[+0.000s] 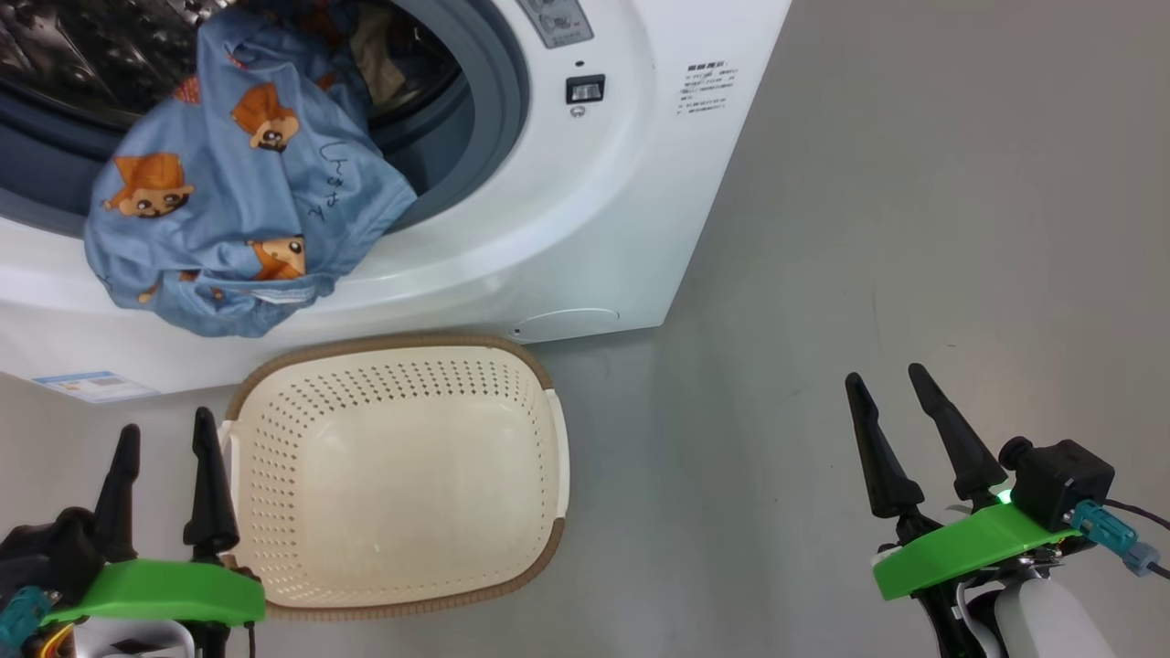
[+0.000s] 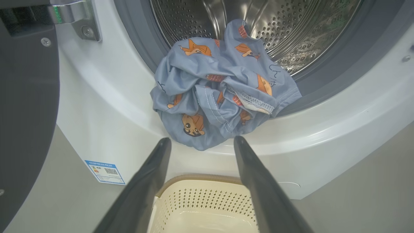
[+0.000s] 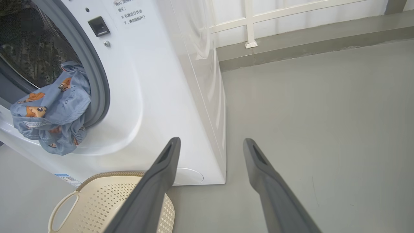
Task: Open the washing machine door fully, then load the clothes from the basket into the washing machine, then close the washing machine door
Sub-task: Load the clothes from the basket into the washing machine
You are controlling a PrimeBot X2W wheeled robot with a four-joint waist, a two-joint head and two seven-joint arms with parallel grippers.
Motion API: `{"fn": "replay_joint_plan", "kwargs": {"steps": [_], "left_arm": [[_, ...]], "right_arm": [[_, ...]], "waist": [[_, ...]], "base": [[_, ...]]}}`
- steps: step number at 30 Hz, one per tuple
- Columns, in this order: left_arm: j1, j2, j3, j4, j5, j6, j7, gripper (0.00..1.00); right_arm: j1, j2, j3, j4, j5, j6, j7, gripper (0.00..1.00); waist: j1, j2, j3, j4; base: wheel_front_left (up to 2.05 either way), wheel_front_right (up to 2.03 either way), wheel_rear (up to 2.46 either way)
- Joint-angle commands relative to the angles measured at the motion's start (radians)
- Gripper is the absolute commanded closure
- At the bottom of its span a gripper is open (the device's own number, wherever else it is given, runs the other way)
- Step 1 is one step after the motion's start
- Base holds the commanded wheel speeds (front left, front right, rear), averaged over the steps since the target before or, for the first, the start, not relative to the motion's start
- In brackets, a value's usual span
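The white washing machine [image 1: 631, 183] stands with its mouth uncovered. A bundle of light-blue clothes [image 1: 238, 192] hangs half out of the drum, draped over the grey gasket and the lower front lip; the left wrist view has it as clothes [image 2: 220, 94] just beyond my fingers. The cream basket [image 1: 402, 475] sits on the floor below with nothing in it. My left gripper [image 1: 164, 439] is open beside the basket's left rim. My right gripper [image 1: 891, 388] is open over bare floor, far right. The dark edge of the washing machine door [image 2: 26, 113] is swung out at the left.
Grey floor [image 1: 914, 228] stretches to the right of the machine. A low kerb and white railing [image 3: 291, 19] run behind it. A blue label sticker [image 2: 105, 171] marks the machine's lower front, with the door hinge [image 2: 81, 19] above it.
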Motion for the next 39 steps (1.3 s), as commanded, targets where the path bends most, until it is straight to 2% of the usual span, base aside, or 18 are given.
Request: {"fn": "replay_joint_plan", "kwargs": {"steps": [1, 12, 23, 29, 39], "left_arm": [[0.004, 0.019, 0.035, -0.028, 0.008, -0.001, -0.006, 0.0], [-0.077, 0.055, 0.001, 0.04, -0.018, -0.001, -0.006, 0.0], [-0.232, 0.105, -0.067, 0.226, -0.05, -0.001, -0.006, 0.0], [-0.356, 0.131, -0.099, 0.389, -0.087, -0.001, -0.006, 0.0], [-0.488, 0.174, -0.106, 0.531, -0.117, -0.001, -0.006, 0.0]], "right_arm": [[0.008, -0.006, 0.018, -0.022, 0.003, 0.002, -0.005, 0.0], [-0.005, 0.002, 0.022, -0.029, 0.001, 0.002, -0.005, 0.0], [-0.03, 0.01, 0.039, -0.029, 0.0, 0.002, -0.005, 0.0], [-0.042, 0.014, 0.053, -0.029, -0.001, 0.002, -0.005, 0.0], [-0.053, 0.013, 0.064, -0.031, -0.004, 0.002, -0.005, 0.0]], "waist": [[0.0, 0.0, 0.002, 0.0], [0.0, 0.0, 0.035, -0.014], [0.0, 0.0, 0.074, -0.043], [0.0, 0.0, 0.094, -0.063], [0.0, 0.0, 0.116, -0.085]], "base": [[0.0, 0.0, 0.0], [0.0, 0.0, 0.0], [0.0, 0.0, 0.0], [0.0, 0.0, 0.0], [0.0, 0.0, 0.0]]}}
